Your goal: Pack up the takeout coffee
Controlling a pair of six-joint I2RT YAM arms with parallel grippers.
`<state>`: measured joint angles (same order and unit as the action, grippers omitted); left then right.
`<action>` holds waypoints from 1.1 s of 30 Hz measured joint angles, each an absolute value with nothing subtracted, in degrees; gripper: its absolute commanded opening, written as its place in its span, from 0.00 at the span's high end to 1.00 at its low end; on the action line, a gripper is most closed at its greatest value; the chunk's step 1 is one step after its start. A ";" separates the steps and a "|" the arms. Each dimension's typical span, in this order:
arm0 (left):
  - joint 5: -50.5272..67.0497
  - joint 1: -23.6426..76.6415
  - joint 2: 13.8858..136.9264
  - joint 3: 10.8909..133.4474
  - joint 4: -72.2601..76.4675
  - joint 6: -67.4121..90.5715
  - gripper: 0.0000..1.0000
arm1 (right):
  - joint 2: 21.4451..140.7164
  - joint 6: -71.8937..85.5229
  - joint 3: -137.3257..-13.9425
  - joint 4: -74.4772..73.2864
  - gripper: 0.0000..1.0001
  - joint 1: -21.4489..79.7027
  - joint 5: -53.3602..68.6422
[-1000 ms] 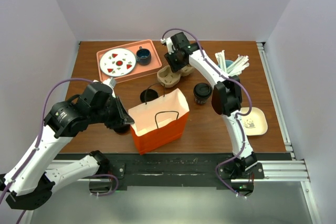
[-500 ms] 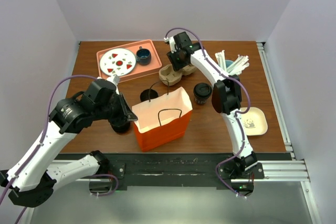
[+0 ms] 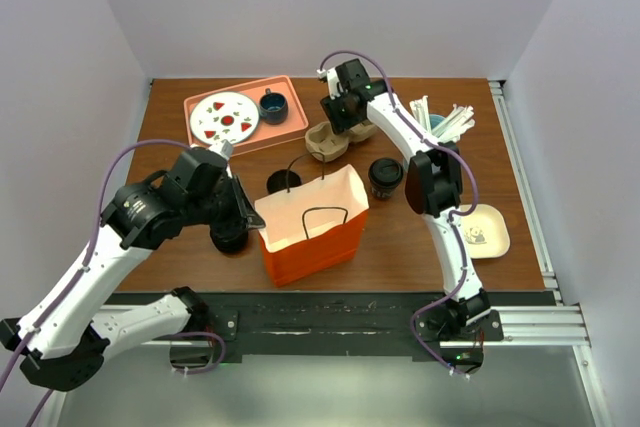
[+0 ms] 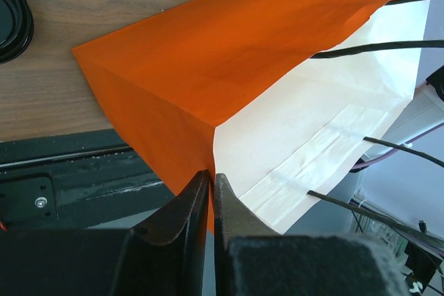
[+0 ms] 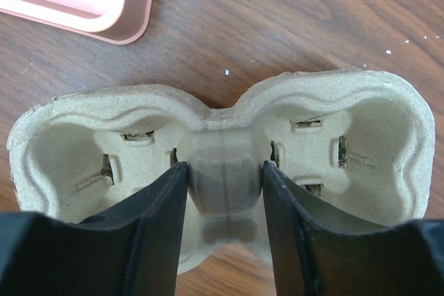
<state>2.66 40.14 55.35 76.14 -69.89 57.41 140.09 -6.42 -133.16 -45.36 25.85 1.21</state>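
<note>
1. Pinching the rim of the bag (image 4: 208, 60) between nearly closed fingers, my left gripper (image 4: 211, 184) holds the bag's mouth open. I judge this is so that the coffee (image 3: 385, 176) can be lowered in.
2. My right gripper (image 5: 224, 175), behind the bag, sits half-spread astride the middle ridge of the cup carrier (image 5: 361, 136). I cannot tell whether it presses the ridge.
3. The coffee stands upright just right of the bag, untouched. It is a small dark paper cup with a round black lid seated on top.

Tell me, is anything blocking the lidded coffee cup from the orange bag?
Nothing visible does. The takeout coffee stands just right of the orange bag, bare table between them; the bag's mouth is open.
</note>
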 measured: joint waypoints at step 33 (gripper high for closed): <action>2.59 40.14 56.64 76.16 -69.49 57.36 0.86 | 140.31 -4.69 -134.13 -44.14 0.51 24.21 5.54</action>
<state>2.59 40.14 56.64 76.16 -69.49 57.36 140.31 -4.69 -134.13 -44.14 24.21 5.54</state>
